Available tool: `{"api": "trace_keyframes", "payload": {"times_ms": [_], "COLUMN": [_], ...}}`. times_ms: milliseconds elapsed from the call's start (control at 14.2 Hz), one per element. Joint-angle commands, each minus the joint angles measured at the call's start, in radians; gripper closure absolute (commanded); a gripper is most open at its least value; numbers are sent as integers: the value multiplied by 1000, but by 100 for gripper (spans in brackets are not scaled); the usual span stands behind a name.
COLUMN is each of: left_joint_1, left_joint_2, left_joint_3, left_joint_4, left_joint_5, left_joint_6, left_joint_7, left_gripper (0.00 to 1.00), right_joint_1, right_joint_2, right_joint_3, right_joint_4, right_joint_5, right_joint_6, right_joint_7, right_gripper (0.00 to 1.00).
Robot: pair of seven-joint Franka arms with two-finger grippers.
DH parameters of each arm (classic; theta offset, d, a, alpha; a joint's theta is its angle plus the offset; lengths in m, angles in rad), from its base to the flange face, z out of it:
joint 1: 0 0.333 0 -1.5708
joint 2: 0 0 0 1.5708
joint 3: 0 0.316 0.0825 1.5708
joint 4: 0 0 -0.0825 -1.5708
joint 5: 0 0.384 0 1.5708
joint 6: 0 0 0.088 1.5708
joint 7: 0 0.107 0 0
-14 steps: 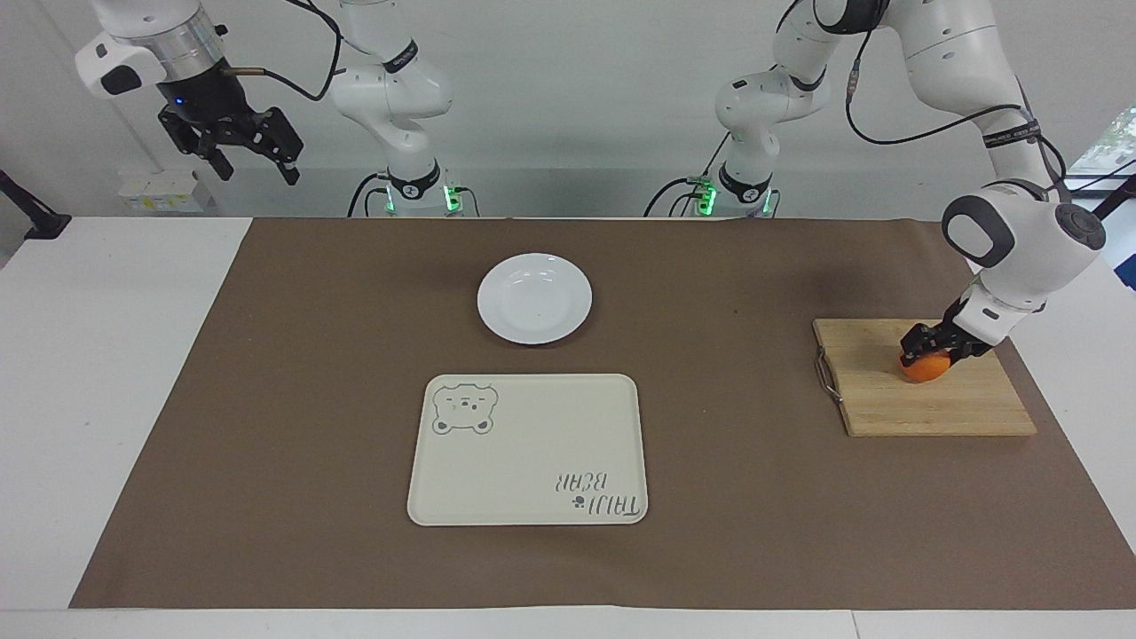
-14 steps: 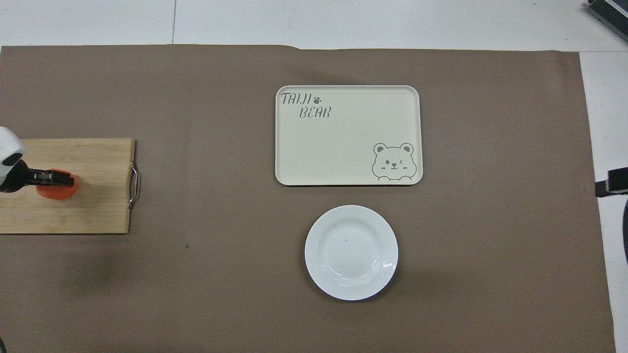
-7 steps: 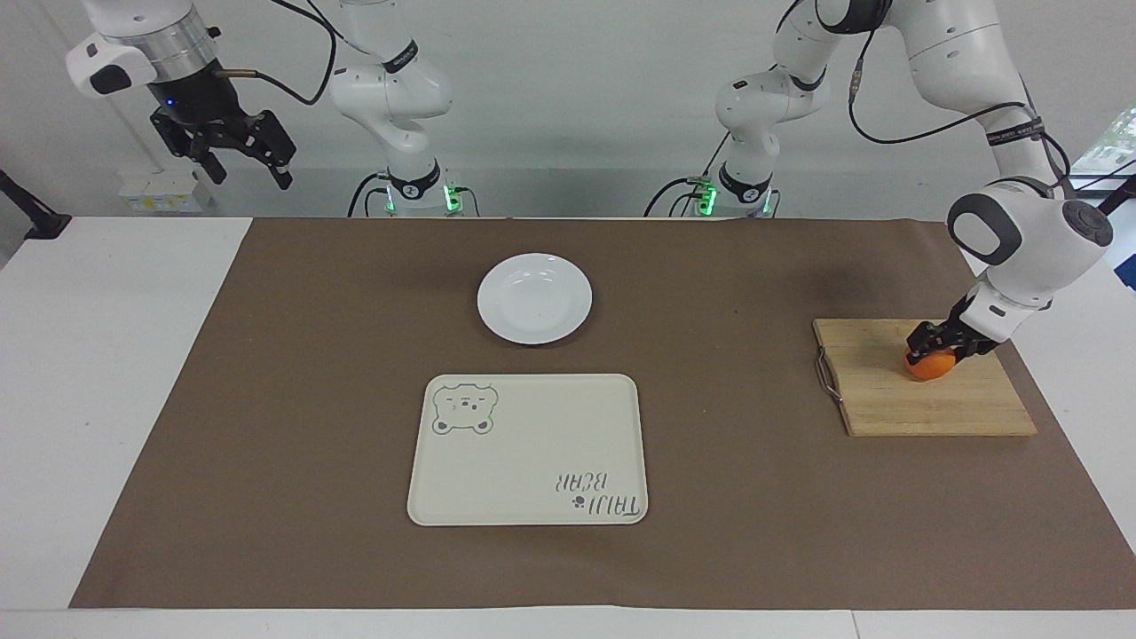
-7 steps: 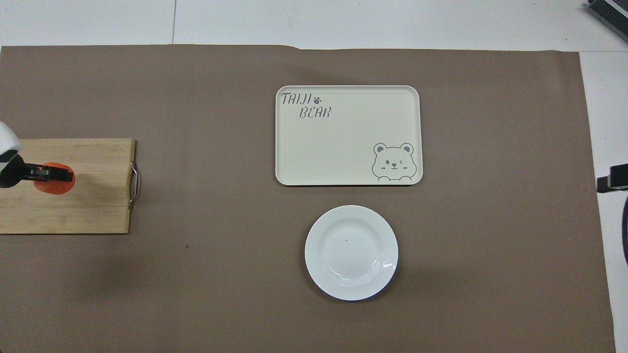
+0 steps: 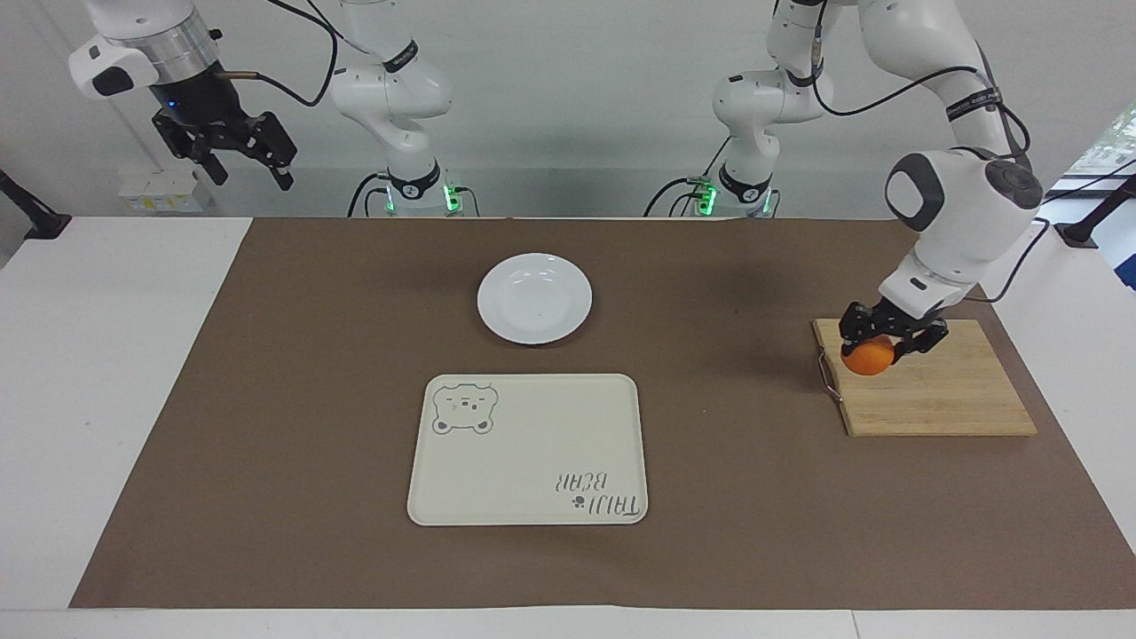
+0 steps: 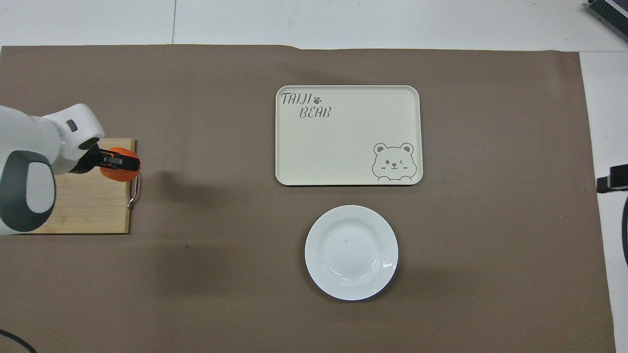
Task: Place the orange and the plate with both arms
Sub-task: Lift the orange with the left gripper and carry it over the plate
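One orange (image 5: pixel 868 357) clamped in left pincer (image 5: pixel 890 333), lifted over cutting board (image 5: pixel 941 399) edge for carry toward plate (image 5: pixel 534 298); right pincer (image 5: pixel 232 153) waits raised, wide.

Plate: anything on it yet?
No. In the overhead view the plate lies bare on the brown mat, while the orange is in the left gripper over the wooden board.

We see the round white plate (image 5: pixel 534 298) nearer the robots than the rectangular cream tray (image 5: pixel 528 449); the wooden cutting board (image 5: pixel 932 395) lies toward the left arm's end.
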Motion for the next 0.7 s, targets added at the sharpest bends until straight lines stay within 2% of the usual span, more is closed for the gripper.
{"api": "trace_keyframes", "payload": {"times_ms": [0,633], "left_joint_1": [-158,-638], "left_joint_2": [-9,74], "left_joint_3": [18,17], "left_joint_4": [-18,-18], "left_joint_5": [-7,-7], "left_joint_6": [21,210], "left_joint_7": [-148,-641], "left_gripper": [100,100], "right_joint_1": [-8,-9], "right_joint_2": [-28,-28], "right_joint_3": [4,4], "right_joint_4": [-36,-37], "right_joint_5": [12,11], "right_joint_6": [23,23], "right_joint_7": [13,12], "right_gripper": [0,0]}}
